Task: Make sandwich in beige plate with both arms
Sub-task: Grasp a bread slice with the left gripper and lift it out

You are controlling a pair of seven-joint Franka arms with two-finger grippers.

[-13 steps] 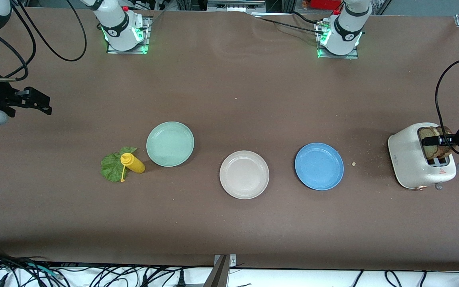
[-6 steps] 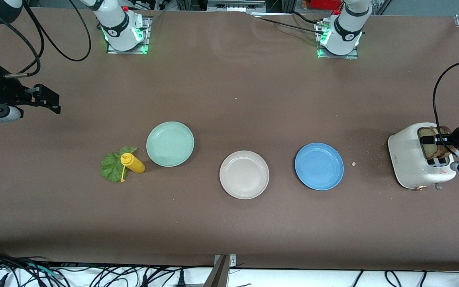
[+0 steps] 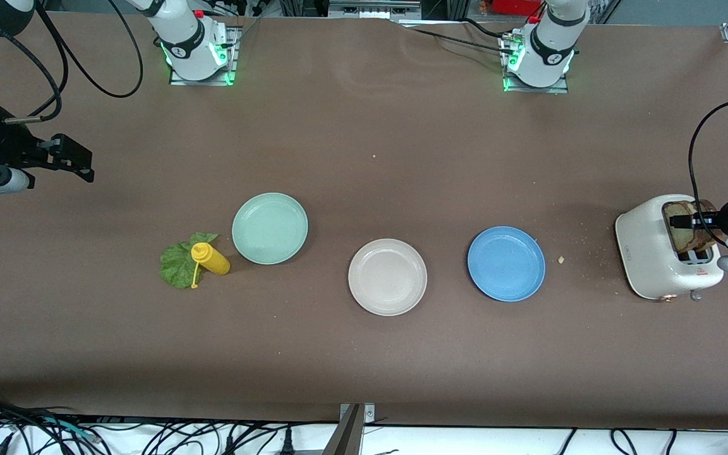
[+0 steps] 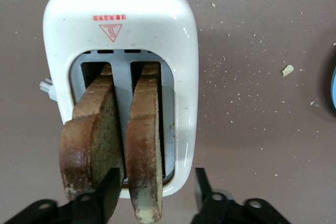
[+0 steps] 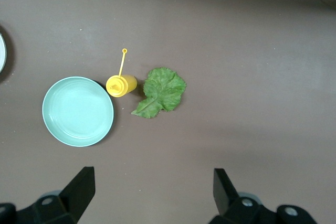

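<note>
Brown table [image 3: 364, 158], wide bare stretch at frame top. Left gripper [image 4: 152, 192] spread around a bread slice [image 4: 144, 145] in toaster [image 3: 645, 253]; right gripper [image 5: 152, 190] spread, high over lettuce [image 5: 163, 92]. Beige plate [image 3: 387, 277] centre.

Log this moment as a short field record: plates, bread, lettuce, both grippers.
beige plate: bare, between mint-green plate and blue plate
bread slices: two, upright in the toaster slots
lettuce leaf: on the table, beside the yellow bottle
left gripper: open, straddling one bread slice
right gripper: open, waiting above its end of the table
</note>
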